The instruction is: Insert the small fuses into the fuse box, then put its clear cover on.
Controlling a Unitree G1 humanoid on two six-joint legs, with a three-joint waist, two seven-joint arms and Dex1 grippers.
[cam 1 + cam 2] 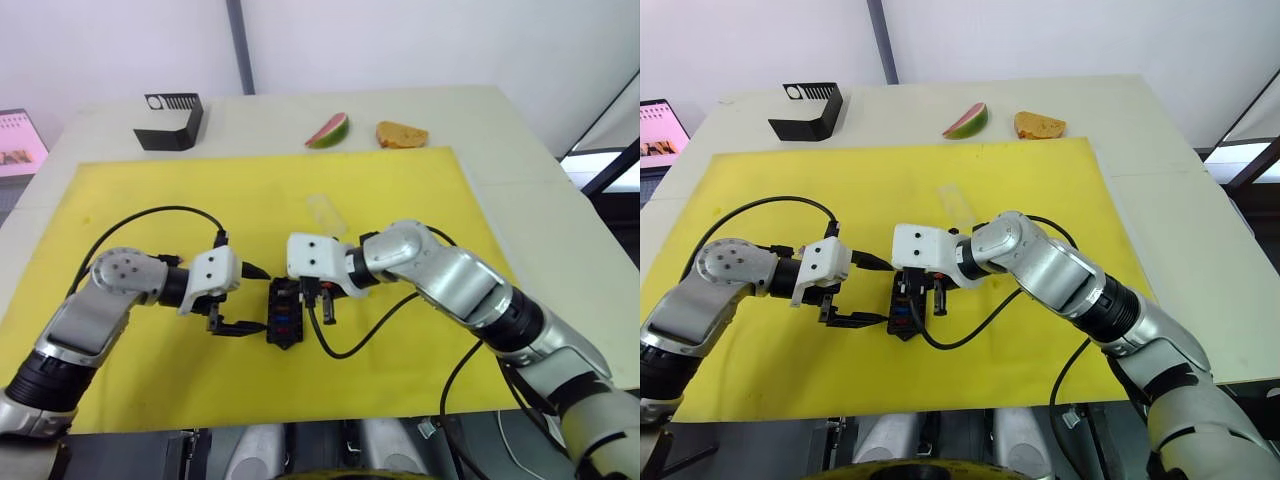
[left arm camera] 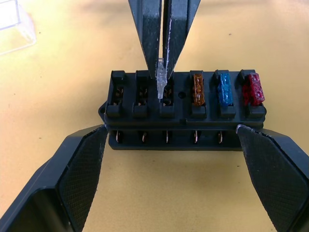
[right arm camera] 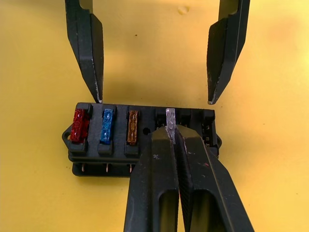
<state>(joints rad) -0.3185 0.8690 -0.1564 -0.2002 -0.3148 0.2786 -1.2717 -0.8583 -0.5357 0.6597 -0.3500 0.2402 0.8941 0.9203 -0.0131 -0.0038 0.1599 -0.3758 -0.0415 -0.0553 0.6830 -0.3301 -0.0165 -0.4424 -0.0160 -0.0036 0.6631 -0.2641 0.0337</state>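
The right gripper (image 3: 173, 133) is pinched on the clear grey fuse (image 2: 160, 79), holding it upright with its lower end at the mouth of a slot in the fuse box (image 1: 284, 313). That slot is the fourth along the row, next to the brown fuse (image 3: 132, 126), blue fuse (image 3: 106, 126) and red fuse (image 3: 78, 125), which are already seated; two further slots in the row stand empty. The left gripper (image 2: 174, 169) is spread wide, its fingers flanking the box's two ends without clearly touching it. The box lies on the yellow mat (image 1: 150, 200) near the front middle of the table (image 1: 520, 130); the clear cover (image 1: 326, 213) rests just beyond it. So the fourth insertion is in hand. The next move probably calls for a straight push down, keeping the blades lined up with the slot.
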